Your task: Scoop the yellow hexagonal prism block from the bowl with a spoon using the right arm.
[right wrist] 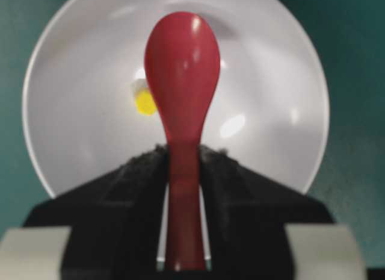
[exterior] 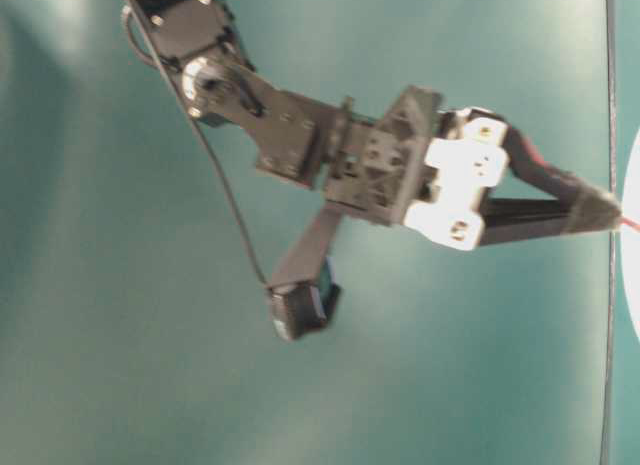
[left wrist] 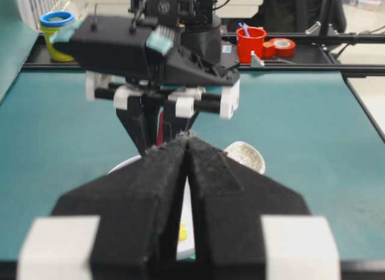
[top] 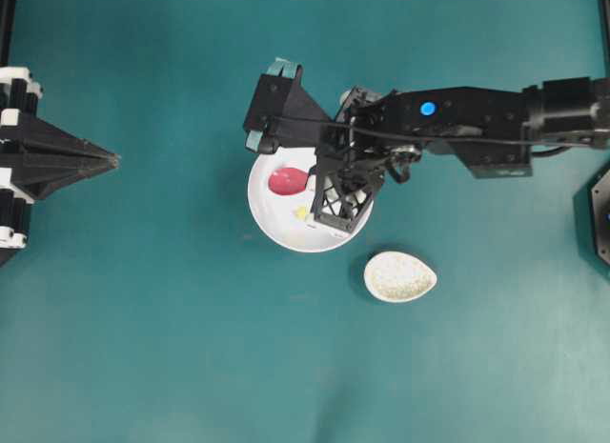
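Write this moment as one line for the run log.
right end effector: shut on spoon | spoon: over bowl | yellow block: in bowl, not scooped | left end effector: shut, away

My right gripper (right wrist: 183, 171) has matt black, rough-grained pads clamped on the spoon (right wrist: 182, 81), a glossy pink-red, smooth piece. The bowl (right wrist: 271, 69) is glossy white with soft highlights. The spoon rest (top: 400, 276) looks speckled off-white. The table (top: 143, 319) is matt teal.

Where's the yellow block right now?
Inside the white bowl: the yellow block lies on the bowl's floor just below the red spoon in the overhead view, and left of its scoop in the right wrist view.
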Available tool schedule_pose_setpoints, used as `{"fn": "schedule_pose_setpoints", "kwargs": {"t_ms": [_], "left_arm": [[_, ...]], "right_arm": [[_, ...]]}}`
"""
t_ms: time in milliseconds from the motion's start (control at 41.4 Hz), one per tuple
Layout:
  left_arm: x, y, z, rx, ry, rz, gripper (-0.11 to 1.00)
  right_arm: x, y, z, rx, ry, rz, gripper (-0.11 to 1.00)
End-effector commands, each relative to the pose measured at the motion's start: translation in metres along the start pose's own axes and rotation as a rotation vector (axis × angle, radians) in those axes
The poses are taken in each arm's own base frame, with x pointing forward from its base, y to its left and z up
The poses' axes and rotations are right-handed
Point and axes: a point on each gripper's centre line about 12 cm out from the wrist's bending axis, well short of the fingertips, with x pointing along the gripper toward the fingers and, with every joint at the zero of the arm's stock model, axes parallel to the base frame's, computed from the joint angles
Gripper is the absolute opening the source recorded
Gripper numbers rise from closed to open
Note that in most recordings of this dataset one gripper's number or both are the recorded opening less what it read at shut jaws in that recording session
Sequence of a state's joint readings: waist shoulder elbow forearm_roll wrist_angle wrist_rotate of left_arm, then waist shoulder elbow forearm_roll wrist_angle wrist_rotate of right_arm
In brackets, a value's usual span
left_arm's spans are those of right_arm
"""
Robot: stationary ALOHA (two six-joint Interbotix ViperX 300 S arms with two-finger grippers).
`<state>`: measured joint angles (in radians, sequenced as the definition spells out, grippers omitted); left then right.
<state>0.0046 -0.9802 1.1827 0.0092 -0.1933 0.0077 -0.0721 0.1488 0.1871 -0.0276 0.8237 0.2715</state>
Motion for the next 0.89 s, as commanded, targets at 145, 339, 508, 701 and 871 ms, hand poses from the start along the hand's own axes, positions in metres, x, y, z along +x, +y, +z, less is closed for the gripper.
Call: {"fn": "schedule_pose_setpoints", "kwargs": {"t_ms": [145,339,508,701,871], "left_arm": [[0.002,0.000,0.010,0.002,-0.023,0.002,-0.01],[0.002,0.000,0.009,0.003,-0.014,0.002,0.00],[0.002,0.000,0.009,0.003,-0.014,0.002,-0.01],[0.002,0.000,0.009,0.003,-0.014,0.002,-0.01],[0.002,0.000,0.009,0.003,-0.015,0.002,-0.01]], "right_arm": [[-0.036,0.003,0.011,-0.001,-0.091,0.023,0.24],[-0.053,0.002,0.004,0.014,-0.064,0.022,0.24],[-0.063,0.003,-0.010,0.070,0.040,0.031,0.24],[-0.064,0.006,-0.027,0.159,0.203,0.037,0.24],[-0.066,0.006,-0.031,0.203,0.246,0.034,0.24]]}}
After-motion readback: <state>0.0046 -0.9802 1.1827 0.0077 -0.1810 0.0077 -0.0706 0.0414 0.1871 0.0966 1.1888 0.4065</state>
